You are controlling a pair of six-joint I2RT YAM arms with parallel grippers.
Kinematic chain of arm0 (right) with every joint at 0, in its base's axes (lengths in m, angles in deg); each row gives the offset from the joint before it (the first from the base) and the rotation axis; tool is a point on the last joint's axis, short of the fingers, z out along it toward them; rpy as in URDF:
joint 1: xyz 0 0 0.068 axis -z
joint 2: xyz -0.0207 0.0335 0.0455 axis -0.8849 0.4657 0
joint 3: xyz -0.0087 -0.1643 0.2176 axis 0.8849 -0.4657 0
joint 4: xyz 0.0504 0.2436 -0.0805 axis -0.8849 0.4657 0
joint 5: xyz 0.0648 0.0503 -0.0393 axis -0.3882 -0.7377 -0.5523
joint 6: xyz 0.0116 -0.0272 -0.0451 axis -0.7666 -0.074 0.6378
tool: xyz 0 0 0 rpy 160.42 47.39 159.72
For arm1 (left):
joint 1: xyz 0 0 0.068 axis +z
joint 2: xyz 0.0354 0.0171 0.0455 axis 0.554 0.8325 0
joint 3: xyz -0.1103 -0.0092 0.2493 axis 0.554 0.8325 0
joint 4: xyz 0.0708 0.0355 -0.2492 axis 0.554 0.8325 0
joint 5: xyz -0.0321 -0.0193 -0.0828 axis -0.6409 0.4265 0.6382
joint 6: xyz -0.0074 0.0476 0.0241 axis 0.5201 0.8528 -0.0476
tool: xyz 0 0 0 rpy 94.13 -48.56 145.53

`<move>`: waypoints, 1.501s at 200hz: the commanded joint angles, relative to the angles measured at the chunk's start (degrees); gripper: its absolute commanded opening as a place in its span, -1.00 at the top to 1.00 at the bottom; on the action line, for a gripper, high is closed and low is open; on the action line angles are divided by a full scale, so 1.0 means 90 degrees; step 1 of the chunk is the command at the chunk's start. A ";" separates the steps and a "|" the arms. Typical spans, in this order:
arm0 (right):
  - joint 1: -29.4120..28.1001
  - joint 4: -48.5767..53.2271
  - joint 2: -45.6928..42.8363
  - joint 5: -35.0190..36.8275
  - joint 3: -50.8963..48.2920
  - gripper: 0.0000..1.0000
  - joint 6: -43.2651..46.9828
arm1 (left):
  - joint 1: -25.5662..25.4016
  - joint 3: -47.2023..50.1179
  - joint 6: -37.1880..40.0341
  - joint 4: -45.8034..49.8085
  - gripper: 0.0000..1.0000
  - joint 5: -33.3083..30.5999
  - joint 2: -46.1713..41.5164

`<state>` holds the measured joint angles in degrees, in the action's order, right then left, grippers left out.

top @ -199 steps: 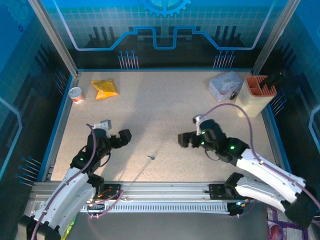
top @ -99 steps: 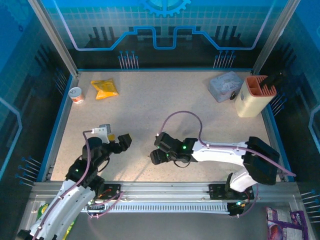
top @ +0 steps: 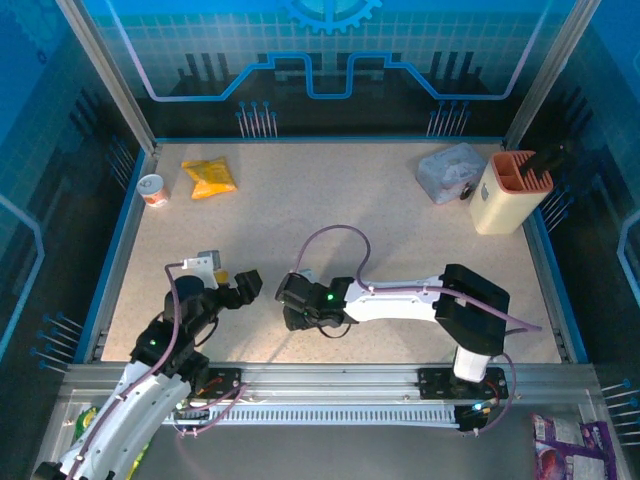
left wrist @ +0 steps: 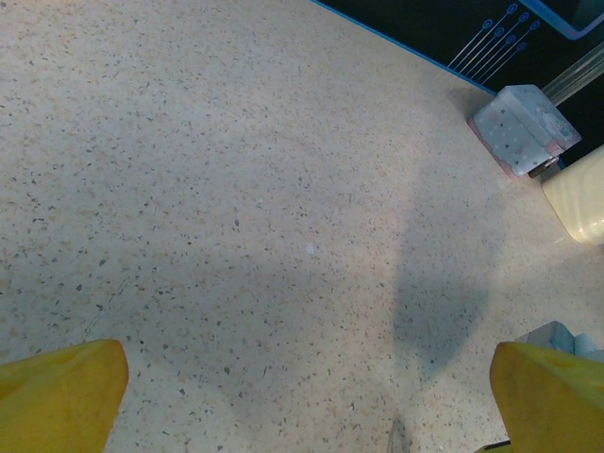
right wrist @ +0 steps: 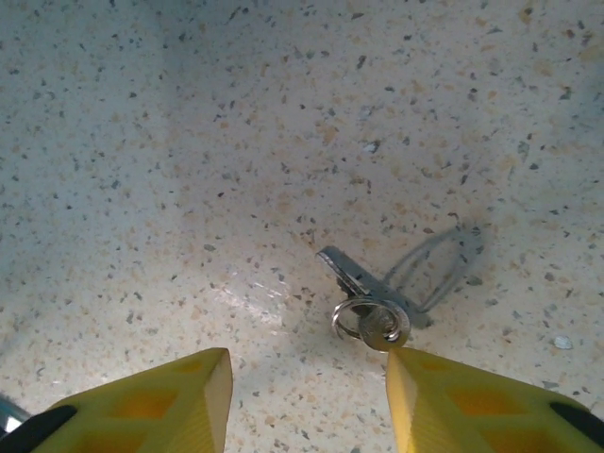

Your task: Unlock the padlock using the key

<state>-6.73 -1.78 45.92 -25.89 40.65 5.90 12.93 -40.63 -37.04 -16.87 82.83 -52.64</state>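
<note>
Two end effectors are hanging over the speckled surface (top: 400, 240). In the top view, the right end effector (top: 294, 312) is reaching across to the lower centre of the frame, pointing down at the surface. In its wrist view, the right end effector (right wrist: 307, 377) is showing its yellow fingers (right wrist: 160, 401) moderately apart with nothing between them. The key (right wrist: 357, 283), silvery and threaded on a small ring, is lying flat on the surface at centre right of that view, just beside the right-hand fingertip; whether they are touching cannot be told.

The left end effector (top: 246, 285) is sitting at lower left of the top view, near the right one. Its wrist view is showing the left end effector (left wrist: 307, 387) spread wide and gripping nothing.

At upper right of the top view, a pale blue-grey tin (top: 450, 172) is resting beside a cream holder (top: 510, 195). A yellow packet (top: 208, 177) and a small can (top: 152, 189) are lying at upper left.
</note>
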 commanded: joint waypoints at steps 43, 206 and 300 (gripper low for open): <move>-0.0036 0.0614 0.0633 0.0409 0.0608 0.08 -0.0084 | -0.0033 -0.0012 0.0032 0.0230 -0.99 -0.0088 -0.0163; -0.0073 0.1391 0.1152 0.0863 0.1001 0.28 0.0096 | -0.0033 0.0036 0.0073 0.0120 -0.99 0.0079 -0.0149; -0.0246 0.1421 0.0902 0.1348 0.0845 0.83 0.0070 | -0.0033 0.0075 0.0073 0.0068 -0.99 0.0044 -0.0152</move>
<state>-7.80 8.47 55.43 -16.65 49.22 7.39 12.93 -40.63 -37.06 -15.65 82.90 -53.32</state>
